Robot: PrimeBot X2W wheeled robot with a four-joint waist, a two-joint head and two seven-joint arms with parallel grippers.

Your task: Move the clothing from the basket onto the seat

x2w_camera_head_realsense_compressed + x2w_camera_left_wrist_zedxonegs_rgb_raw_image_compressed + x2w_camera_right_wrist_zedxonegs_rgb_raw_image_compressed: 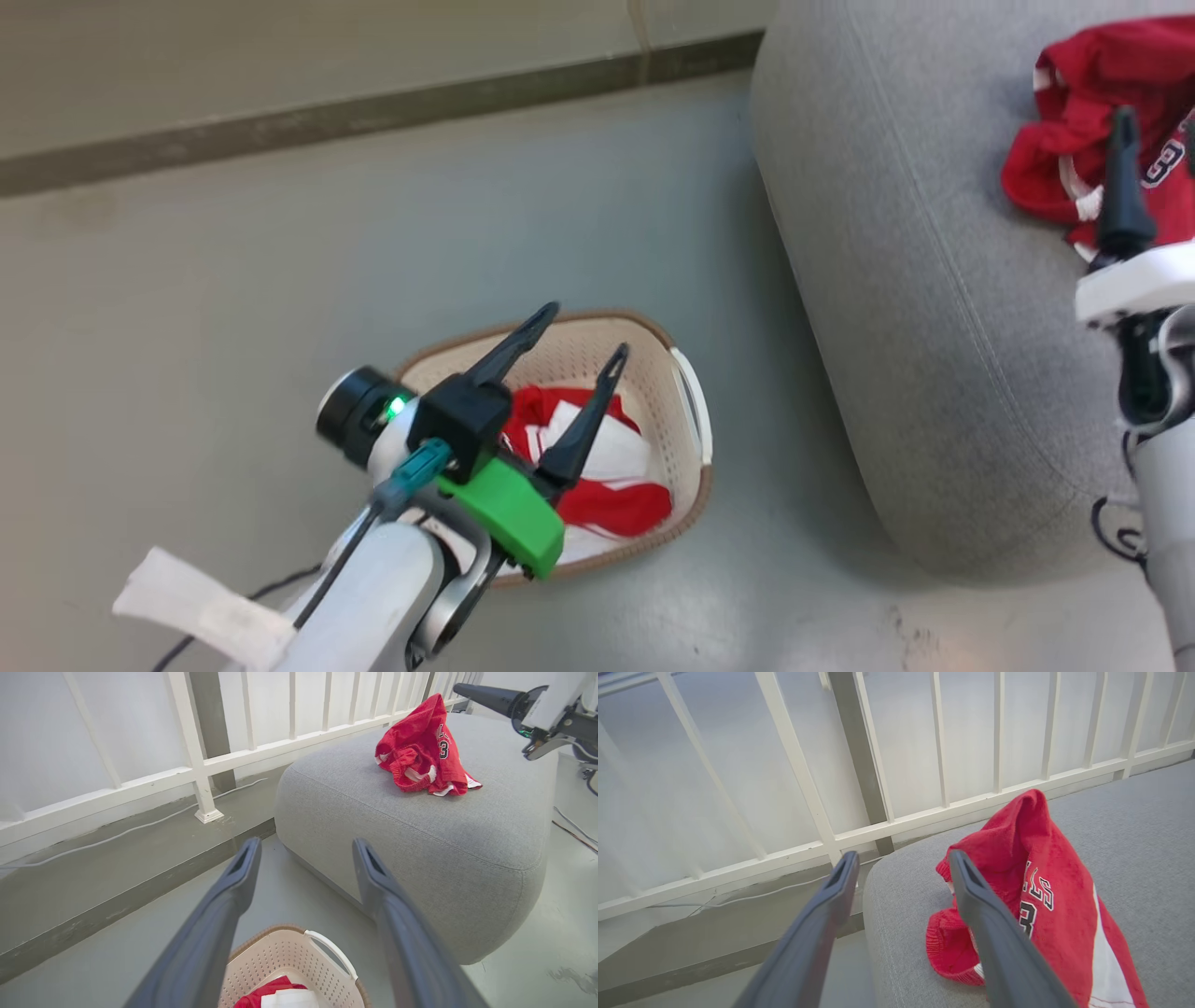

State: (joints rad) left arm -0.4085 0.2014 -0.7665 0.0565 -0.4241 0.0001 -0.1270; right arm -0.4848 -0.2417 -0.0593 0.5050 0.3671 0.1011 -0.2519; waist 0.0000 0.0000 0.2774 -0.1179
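One red jersey with white trim lies crumpled in the cream basket on the floor. My left gripper hovers open above it, nothing between its fingers; in the left wrist view the basket and jersey sit below the left gripper. The second jersey lies bunched on the grey seat, to the right of the basket. My right gripper hangs open just over it. In the right wrist view the right gripper is empty beside that jersey on the seat.
A white railing stands on a raised grey step behind the seat and basket. A pale cable runs along the step. Dark cables lie by the seat's near right corner. Grey floor spreads left of the basket.
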